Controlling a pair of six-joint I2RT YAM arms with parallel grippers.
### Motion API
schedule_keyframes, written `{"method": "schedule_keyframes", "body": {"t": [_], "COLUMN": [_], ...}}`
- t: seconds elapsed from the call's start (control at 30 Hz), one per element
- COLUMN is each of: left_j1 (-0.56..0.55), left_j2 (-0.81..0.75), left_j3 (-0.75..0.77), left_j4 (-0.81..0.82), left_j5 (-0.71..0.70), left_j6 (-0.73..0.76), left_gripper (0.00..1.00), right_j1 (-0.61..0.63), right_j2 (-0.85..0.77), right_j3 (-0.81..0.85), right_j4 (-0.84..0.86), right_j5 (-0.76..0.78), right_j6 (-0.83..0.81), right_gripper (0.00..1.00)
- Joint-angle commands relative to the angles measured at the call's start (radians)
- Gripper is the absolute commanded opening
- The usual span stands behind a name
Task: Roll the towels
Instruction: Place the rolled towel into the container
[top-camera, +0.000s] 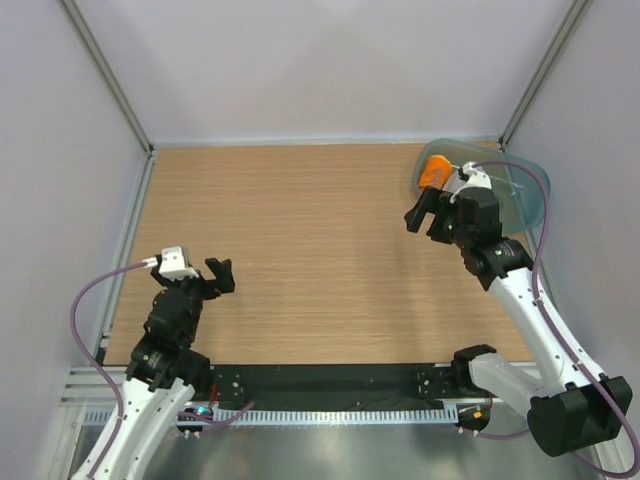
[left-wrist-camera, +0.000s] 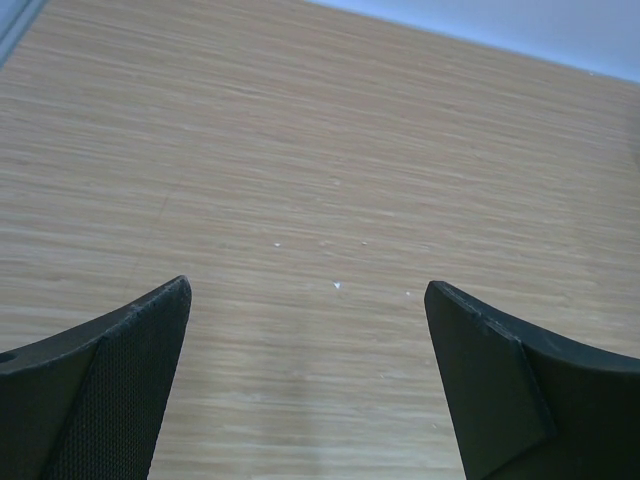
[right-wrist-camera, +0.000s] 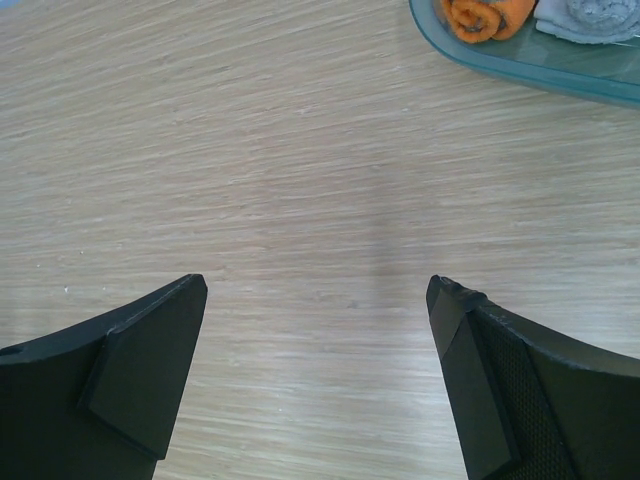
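Towels: both lie in the tub at the far right corner of the counter. The orange towel is a short tight roll against the tub's near-left wall. The grey towel lies just beside it on the right, and they look to be touching.

Jaws: left jaws are spread wide and hold nothing, well above bare counter at the near left, well apart from the tub. Right jaws are also spread wide and empty, over bare wood just short of the tub rim.

Handling, my estimate: both cloths are light, soft and limp, not fragile. The pile should grip well on my pads. A roll pinched at one end would likely slump or unwind, so I would take it across the middle of the cylinder, pressing the loose outer edge against the layers. The tub looks light and may slide if nudged.

Hard to see: the wrist view cuts off the grey towel at the top edge, so I cannot tell if it is fully rolled. From above, my right arm covers it partly, and some of it shows beside the orange one. The tub's far side is also out of view.
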Motion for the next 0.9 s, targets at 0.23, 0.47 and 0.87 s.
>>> {"method": "schedule_keyframes", "body": {"t": [0.23,0.47,0.87], "left_j1": [0.006,0.098,0.374], "left_j2": [0.293,0.655,1.067], "left_j3": [-0.069,-0.051,-0.025], "left_j4": [0.473,0.7,1.017], "left_j5": [-0.166,-0.126,0.176], "left_j6": [0.173,0.17,0.07], "left_gripper": [0.99,1.0,0.99], "right_j1": [0.011,0.011,0.011], "right_j2": [-0.023,-0.073,-0.126], "right_j3": [-0.083,-0.106,-0.172], "right_j4": [0.128,0.111,0.171], "right_j5": [0.01,0.028,0.026], "right_j6": [0.026,-0.017,-0.041], "right_gripper": [1.0,1.0,1.0]}}
